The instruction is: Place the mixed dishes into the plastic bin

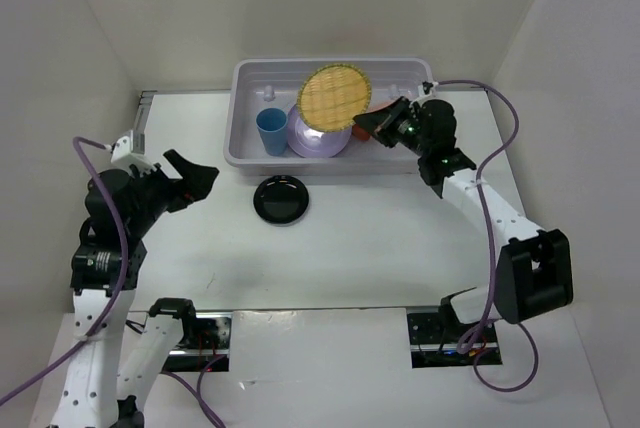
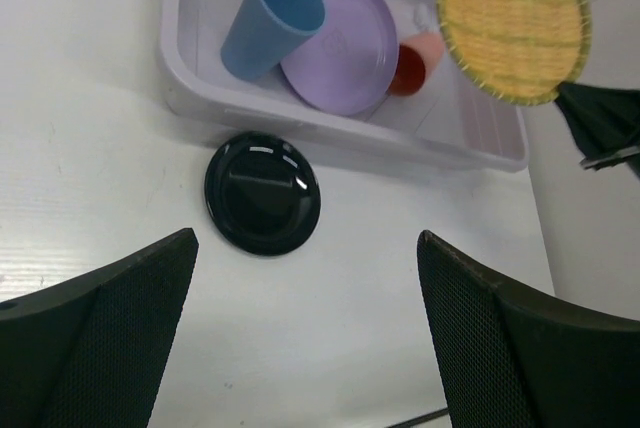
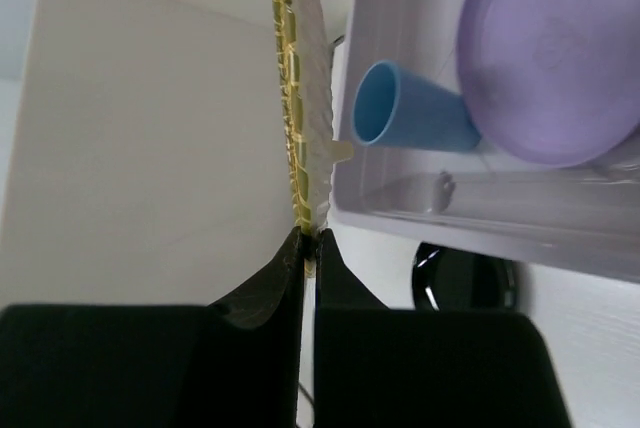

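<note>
Nearest the right wrist lens, the right gripper (image 3: 308, 248) was seen with its jaws pressed together on the rim of the round tan woven-pattern plate (image 3: 295, 98), which was held on edge. In the top view that plate (image 1: 336, 96) was carried above the large translucent pale grey-lavender plastic bin (image 1: 240, 98), over its middle, tilted and not resting on anything.

A blue plastic cup (image 1: 271, 130), standing upright, and a round lavender plate (image 1: 320, 136) were noted inside the bin. A salmon-red cup (image 2: 415, 58) was seen beside the lavender plate.

One round glossy black plate (image 1: 281, 198) was left on the white table (image 1: 400, 238), just in front of the bin's near wall. The left gripper (image 2: 307, 248) was held with jaws wide apart, empty, aimed toward that black plate but well short of it.

The step in hand was judged to be releasing the woven plate. It would be done best if the plate were lowered further and tilted flatter before the jaws were parted, so it could settle on the lavender plate rather than bounce off the rim. The black plate was judged the last dish to be fetched.
</note>
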